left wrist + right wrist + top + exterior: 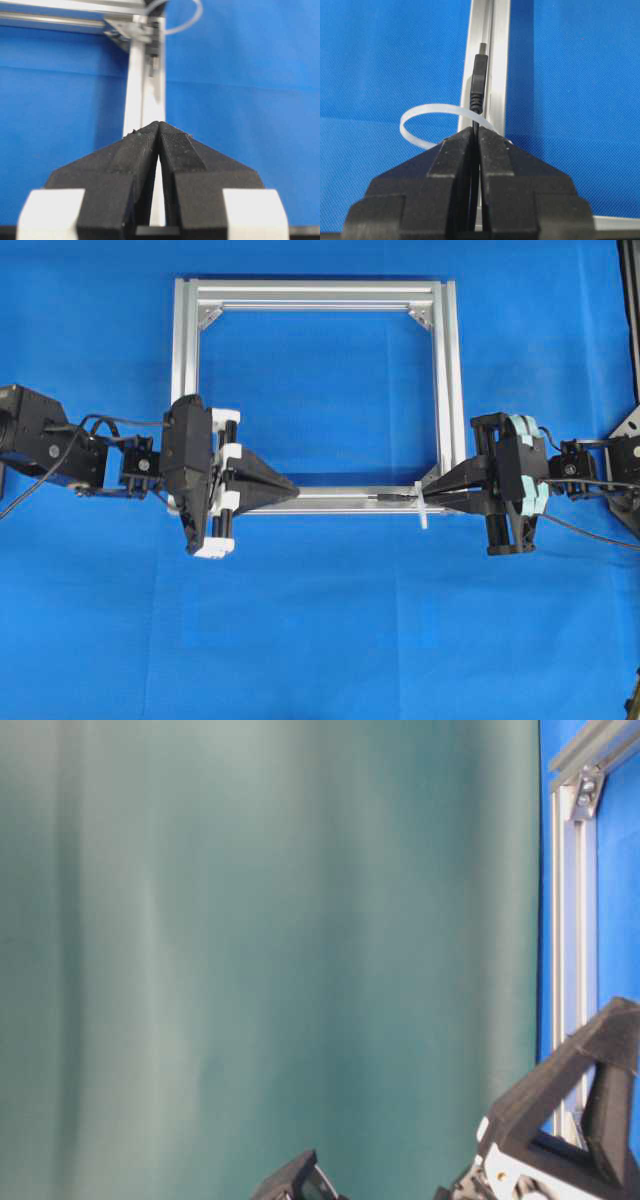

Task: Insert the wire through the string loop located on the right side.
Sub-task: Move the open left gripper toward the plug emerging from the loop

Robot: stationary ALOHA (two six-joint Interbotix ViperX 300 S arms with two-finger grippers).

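Observation:
In the right wrist view my right gripper (pixel 475 129) is shut on the thin black wire (pixel 478 80). Its plug tip points ahead along the silver rail. The white string loop (pixel 422 112) curls just in front of the fingertips, and its band crosses over the wire, so the plug lies beyond the loop. Overhead, the plug (pixel 385 497) rests on the frame's near rail, left of the loop (pixel 422 510) and of the right gripper (pixel 427 496). My left gripper (pixel 297 492) is shut and empty, its tips (pixel 159 122) over the same rail, well short of the plug (pixel 154 62) and the loop (pixel 186 20).
The square aluminium frame (pixel 185 380) lies flat on the blue cloth, with corner brackets (pixel 208 315) at its far corners. One of its rails (pixel 575 970) shows in the table-level view. Both arms reach in from the sides over the near rail.

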